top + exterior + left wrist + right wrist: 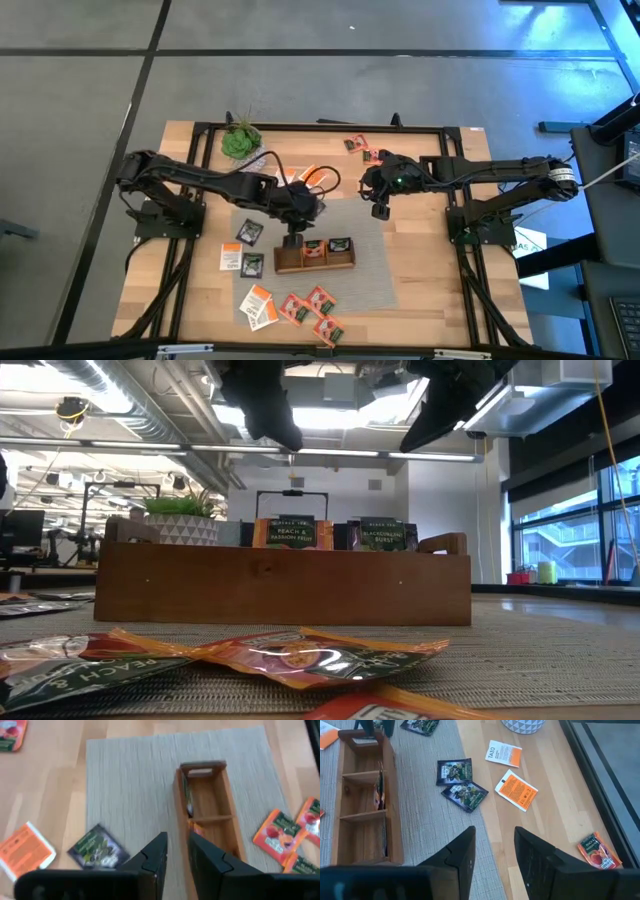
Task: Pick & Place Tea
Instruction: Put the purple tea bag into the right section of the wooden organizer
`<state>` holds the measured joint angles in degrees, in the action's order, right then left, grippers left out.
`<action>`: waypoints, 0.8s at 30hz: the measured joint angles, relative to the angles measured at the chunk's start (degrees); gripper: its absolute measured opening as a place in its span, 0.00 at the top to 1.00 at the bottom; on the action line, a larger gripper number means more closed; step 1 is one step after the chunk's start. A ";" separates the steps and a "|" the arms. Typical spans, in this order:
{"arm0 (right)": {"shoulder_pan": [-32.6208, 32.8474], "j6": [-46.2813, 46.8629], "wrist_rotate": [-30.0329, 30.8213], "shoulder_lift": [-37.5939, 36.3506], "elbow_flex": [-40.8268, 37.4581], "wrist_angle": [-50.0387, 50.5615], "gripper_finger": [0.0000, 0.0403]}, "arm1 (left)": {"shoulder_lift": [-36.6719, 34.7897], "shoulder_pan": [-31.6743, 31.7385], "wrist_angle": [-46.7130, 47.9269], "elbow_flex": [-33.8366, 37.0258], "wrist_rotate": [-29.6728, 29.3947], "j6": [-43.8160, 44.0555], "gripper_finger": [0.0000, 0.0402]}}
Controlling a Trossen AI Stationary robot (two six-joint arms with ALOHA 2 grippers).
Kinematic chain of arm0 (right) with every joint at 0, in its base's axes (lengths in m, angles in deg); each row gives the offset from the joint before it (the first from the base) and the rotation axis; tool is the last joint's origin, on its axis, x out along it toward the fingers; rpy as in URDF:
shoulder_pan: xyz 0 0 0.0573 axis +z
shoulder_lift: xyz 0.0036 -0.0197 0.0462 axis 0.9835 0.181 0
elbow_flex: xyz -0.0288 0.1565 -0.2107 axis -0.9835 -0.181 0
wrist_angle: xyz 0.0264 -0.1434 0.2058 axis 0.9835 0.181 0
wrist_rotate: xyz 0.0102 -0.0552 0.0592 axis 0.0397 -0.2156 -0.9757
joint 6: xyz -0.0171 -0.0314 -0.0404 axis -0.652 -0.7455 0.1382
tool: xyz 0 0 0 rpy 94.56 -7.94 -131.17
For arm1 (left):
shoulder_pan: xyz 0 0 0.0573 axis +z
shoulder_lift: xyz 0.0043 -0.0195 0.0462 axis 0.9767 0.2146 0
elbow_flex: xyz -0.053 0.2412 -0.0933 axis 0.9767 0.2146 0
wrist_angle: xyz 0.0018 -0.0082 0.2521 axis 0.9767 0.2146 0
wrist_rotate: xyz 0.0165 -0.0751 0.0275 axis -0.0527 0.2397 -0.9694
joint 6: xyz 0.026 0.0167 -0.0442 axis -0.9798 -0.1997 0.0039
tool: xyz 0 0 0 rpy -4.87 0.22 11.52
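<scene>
High view: straight down from above, far enough to take in the whole table, both arms and the floor around. Low view: at mat level, close, facing level across sachets to the tray and room behind. Each wrist view looks down past its own fingers; both share the tray and mat.

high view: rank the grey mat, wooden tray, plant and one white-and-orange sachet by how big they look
1. grey mat, clearly largest
2. wooden tray
3. plant
4. white-and-orange sachet

Plant looks clearly larger than the sachet, so their order is sure.
</scene>
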<state>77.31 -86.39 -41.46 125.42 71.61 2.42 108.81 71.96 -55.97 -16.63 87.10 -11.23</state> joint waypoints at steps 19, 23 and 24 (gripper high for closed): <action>0.00 -3.11 0.02 -0.02 0.00 -0.88 0.66 | -19.68 -0.03 -23.87 31.50 -5.09 12.27 0.83; 0.00 -3.09 0.02 -0.02 0.00 -1.46 0.66 | -19.96 -0.04 -24.08 34.53 -9.93 14.85 0.83; 0.00 -3.13 0.02 -0.02 0.00 -1.83 0.66 | -19.95 -0.04 -24.51 35.24 -11.58 15.34 0.83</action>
<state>77.31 -89.52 -41.44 125.40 71.61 0.59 88.86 71.91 -80.48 18.61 75.53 4.11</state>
